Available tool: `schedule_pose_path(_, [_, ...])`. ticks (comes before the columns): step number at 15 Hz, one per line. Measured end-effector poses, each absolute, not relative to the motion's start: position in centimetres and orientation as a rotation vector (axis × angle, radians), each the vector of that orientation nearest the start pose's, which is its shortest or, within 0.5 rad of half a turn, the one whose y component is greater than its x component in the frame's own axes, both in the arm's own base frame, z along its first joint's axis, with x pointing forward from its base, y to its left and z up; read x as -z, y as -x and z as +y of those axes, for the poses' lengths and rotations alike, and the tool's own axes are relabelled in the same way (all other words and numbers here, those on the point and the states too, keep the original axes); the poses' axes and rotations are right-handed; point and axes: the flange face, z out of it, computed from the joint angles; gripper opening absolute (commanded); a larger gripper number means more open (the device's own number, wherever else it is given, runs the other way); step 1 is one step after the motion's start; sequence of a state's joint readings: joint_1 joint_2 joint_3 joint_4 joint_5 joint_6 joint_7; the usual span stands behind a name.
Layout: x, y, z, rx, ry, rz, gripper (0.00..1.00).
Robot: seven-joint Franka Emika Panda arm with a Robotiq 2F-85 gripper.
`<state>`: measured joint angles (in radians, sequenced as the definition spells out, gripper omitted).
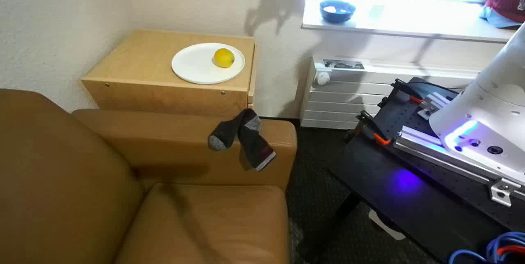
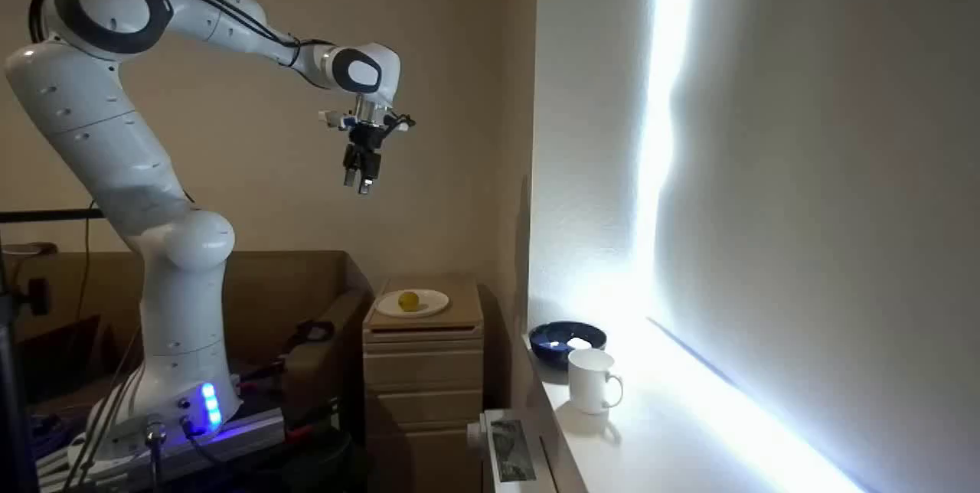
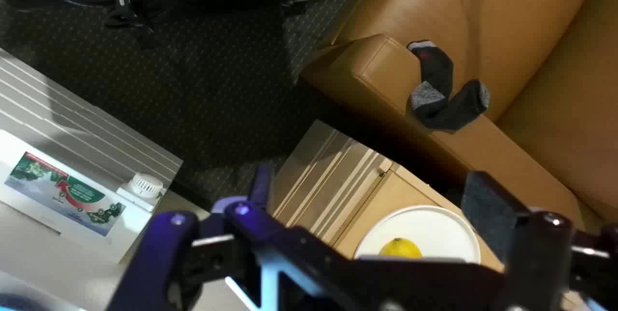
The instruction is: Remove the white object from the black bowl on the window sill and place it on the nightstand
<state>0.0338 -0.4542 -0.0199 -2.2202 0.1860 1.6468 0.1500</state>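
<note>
On the window sill (image 1: 414, 22), in bright light, a small dark bowl (image 1: 337, 18) stands upright, and the white lump (image 2: 579, 344) lies inside it, as both exterior views show, its details too small to tell. Near the bowl stands a white mug (image 2: 590, 382); in an exterior view it covers part of the bowl's rim, so I cannot tell whether the two touch. Well apart from the bowl, farther along the sill, rests a dark red cap (image 1: 506, 5) with a light blue brim. The white arm (image 2: 107, 141) is raised and bent, and its fingers (image 3: 492, 214) point down, higher than the sill and well apart from the bowl. They are spread wide, and through the gap the wrist view shows the nightstand (image 3: 393, 195), a light wooden cabinet. On its top lies a round white plate (image 1: 192, 65), and on the plate, off its middle, sits a lemon (image 1: 224, 58). Just beside the nightstand is a brown leather armchair (image 1: 197, 219), with dark socks (image 1: 254, 143) lying across its armrest. Below the sill is a white radiator (image 1: 348, 104), with a round knob (image 1: 322, 78) at one end and a printed picture (image 3: 65, 195) on top. The black bench (image 1: 385, 182) bears the foot of the arm and, along its edge, black clamps (image 1: 372, 124) with orange tips; loops of blue cable (image 1: 508, 236) show near its corner.
</note>
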Motion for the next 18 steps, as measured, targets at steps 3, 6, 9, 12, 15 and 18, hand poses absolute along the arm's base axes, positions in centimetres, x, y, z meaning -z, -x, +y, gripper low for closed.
schedule_pose_path(3, [-54.4, -40.7, 2.1, -0.167, 2.944, 0.291, 1.0])
schedule_pose_path(6, [-51.2, -43.9, -1.1, -0.083, 2.91, 0.546, 1.0])
schedule_pose_path(9, [-46.3, -46.2, -8.3, -0.073, 2.842, 0.801, 1.0])
schedule_pose_path(12, [-42.4, -45.9, -17.1, -0.062, 2.751, 1.067, 1.0])
schedule_pose_path(15, [-41.1, -44.8, -22.8, -0.068, 2.639, 1.27, 1.0])
schedule_pose_path(18, [-41.7, -45.1, -22.8, -0.056, 2.622, 1.299, 1.0])
